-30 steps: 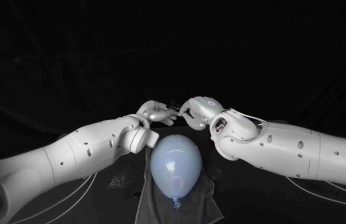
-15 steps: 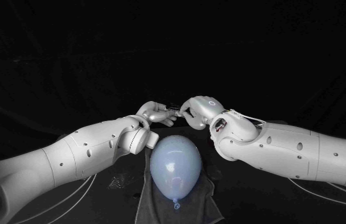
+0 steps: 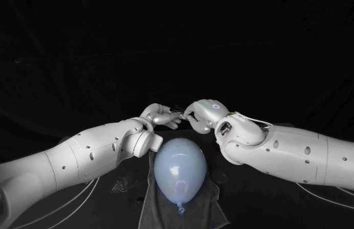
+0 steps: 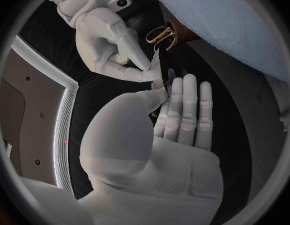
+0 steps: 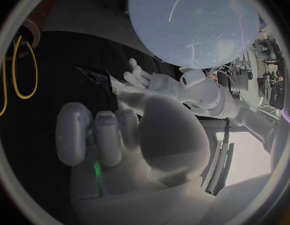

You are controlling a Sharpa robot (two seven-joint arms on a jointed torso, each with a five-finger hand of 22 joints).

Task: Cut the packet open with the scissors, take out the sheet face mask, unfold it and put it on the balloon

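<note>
The pale blue balloon lies on a grey cloth at the table's near edge, knot toward me. Just beyond its far end my left hand and right hand meet fingertip to fingertip. In the left wrist view the left hand has its thumb against the right hand's fingertips, and a thin pale sheet stands edge-on, pinched between them. I cannot tell whether it is the packet or the mask. The gold-handled scissors stand in a brown cup close by the hands, free of both.
The grey cloth reaches under the balloon to the table's front edge. Some small dark, glinting scraps lie left of the cloth. The scissors' yellow loops stick out of a brown cup beside my right hand.
</note>
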